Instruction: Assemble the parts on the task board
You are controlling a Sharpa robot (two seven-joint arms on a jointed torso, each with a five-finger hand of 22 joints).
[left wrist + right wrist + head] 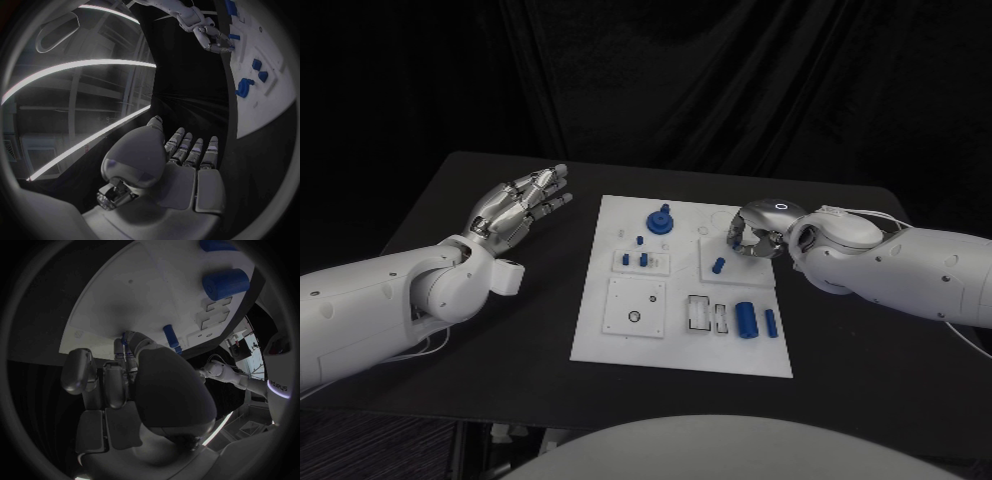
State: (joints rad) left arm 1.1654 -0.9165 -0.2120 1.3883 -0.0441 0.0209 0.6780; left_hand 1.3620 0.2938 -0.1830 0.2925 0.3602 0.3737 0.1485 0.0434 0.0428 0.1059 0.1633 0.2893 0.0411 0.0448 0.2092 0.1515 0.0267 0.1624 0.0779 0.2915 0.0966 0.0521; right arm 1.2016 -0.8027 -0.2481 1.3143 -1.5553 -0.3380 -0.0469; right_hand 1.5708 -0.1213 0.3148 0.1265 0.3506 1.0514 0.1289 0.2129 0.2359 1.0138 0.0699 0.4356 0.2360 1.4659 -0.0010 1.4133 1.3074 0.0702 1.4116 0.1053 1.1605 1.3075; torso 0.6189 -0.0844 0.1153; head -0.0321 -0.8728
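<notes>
Blue peg (718,266) lies beneath right robot hand (750,238), fingers curled, grasp indeterminate; close on it and lift. Left robot hand (519,205) spread, idle.

White, rounded arm shells end in a silver left robot hand (519,205) and right robot hand (750,236).

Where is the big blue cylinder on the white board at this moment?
In the head view, the big blue cylinder lies near the task board's near right corner, between white slotted blocks and a thinner blue pin, nearer than the right hand.
</notes>
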